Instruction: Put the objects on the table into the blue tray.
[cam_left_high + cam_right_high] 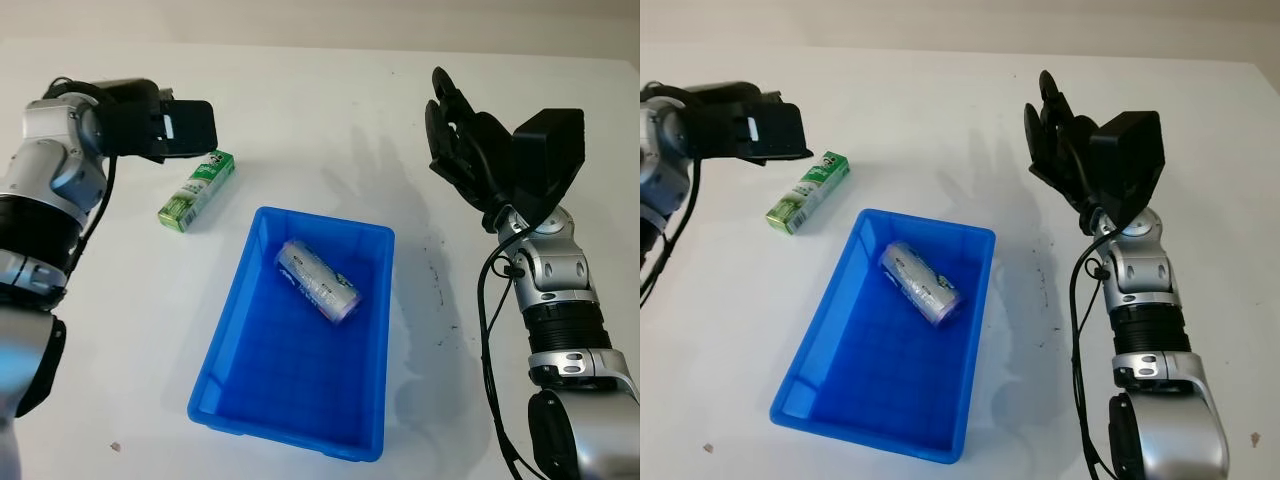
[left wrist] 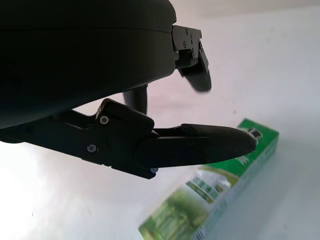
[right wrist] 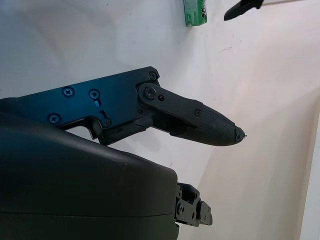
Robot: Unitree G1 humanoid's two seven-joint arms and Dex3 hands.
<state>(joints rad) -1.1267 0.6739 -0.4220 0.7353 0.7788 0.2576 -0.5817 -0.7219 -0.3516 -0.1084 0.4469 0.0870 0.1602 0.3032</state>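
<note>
Currently your left hand (image 1: pixel 178 128), open and empty, hovers just above the green box (image 1: pixel 197 190) at the blue tray's (image 1: pixel 372 330) ten o'clock. Next: descend, clamp it. Right hand (image 1: pixel 462 145) idles open at two o'clock.

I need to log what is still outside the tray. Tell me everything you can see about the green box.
The green box is a long, slim carton, apparently printed cardboard, bright green with a white and pale green design along its face. It lies flat on the white table, set at a slant, outside the blue tray, off its far left corner and apart from it. It looks intact and closed. The open left robot hand is just above its far end; nothing visibly grips it.
</note>
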